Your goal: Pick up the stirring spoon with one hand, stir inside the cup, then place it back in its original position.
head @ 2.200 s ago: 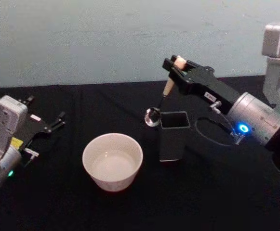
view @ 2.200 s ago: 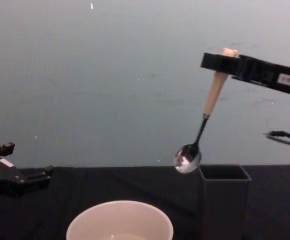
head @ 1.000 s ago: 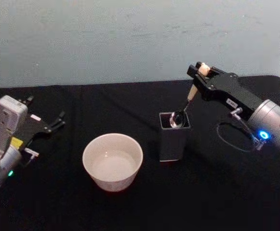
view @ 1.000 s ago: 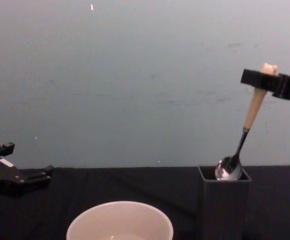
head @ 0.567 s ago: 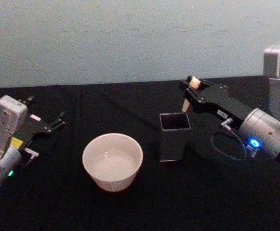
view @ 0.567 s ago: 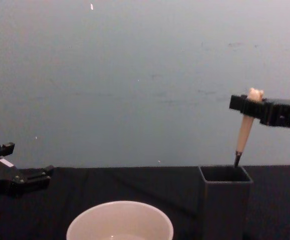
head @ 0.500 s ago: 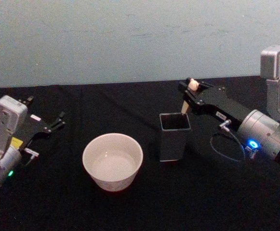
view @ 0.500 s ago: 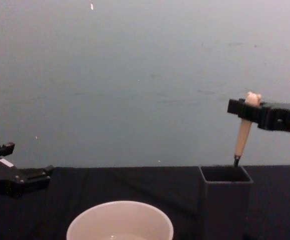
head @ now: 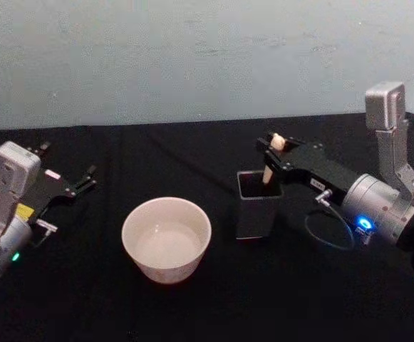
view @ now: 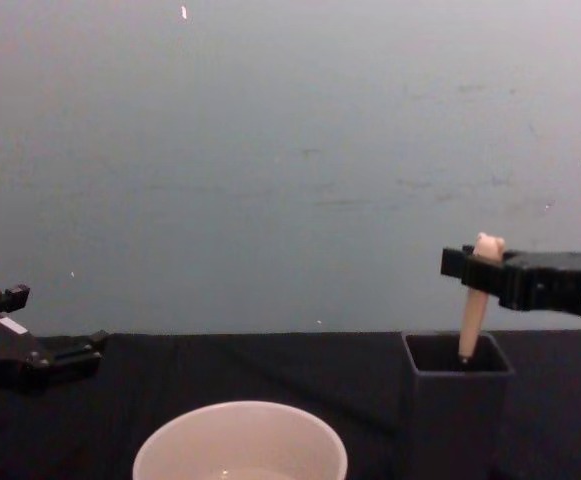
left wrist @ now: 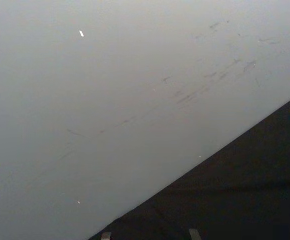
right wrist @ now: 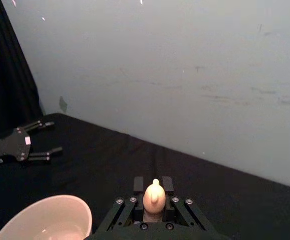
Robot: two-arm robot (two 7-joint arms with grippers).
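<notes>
The stirring spoon point(head: 268, 165) stands in the dark grey square holder point(head: 257, 207); its beige handle with the bear-head knob point(view: 486, 246) sticks out and its metal end is hidden inside. My right gripper point(head: 270, 151) is shut on the top of the handle, just above the holder's mouth point(view: 456, 356). From the right wrist view the knob point(right wrist: 154, 195) sits between the fingers. The cream-white cup point(head: 167, 238) stands left of the holder, also seen as the cup point(view: 240, 442). My left gripper point(head: 85, 179) rests open at the far left, apart from everything.
A black cloth point(head: 192, 306) covers the table, with a pale wall behind. A black cable loop point(head: 328, 228) hangs by my right wrist. There is free cloth between the cup and my left arm.
My right gripper carried the spoon from above the cup side over to the holder and lowered it in; the metal bowl and stem sank out of sight. The left arm stayed still.
</notes>
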